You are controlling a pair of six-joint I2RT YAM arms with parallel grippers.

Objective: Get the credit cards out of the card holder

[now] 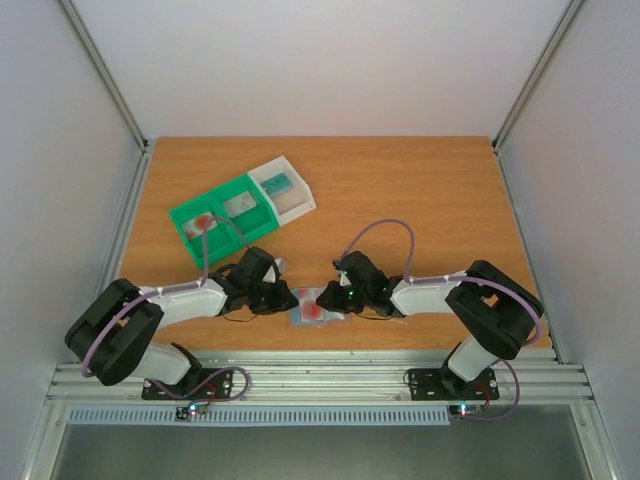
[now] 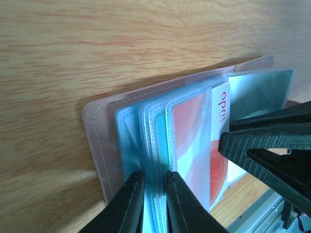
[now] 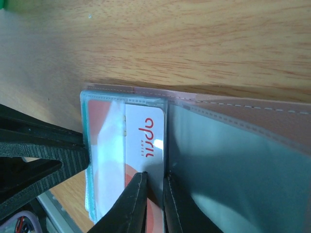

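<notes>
The card holder (image 1: 318,305) lies open near the table's front edge, between my two grippers. Its brown-pink cover (image 2: 99,141) carries a stack of clear blue-tinted sleeves (image 2: 150,145). My left gripper (image 2: 155,180) is shut on the edge of that sleeve stack. A pale credit card (image 3: 146,141) with red lettering and a red round blotch sits in the top sleeve. My right gripper (image 3: 155,178) is shut on that card's edge beside the centre crease. The other panel's sleeve (image 3: 233,174) looks dark, and I cannot tell what is in it. The right gripper's finger (image 2: 272,145) shows in the left wrist view.
A green-and-white compartment tray (image 1: 240,205) stands at the back left. It holds a pale card with a red blotch (image 1: 205,222) and a teal card (image 1: 278,184). An aluminium rail (image 1: 320,380) runs along the near edge just below the holder.
</notes>
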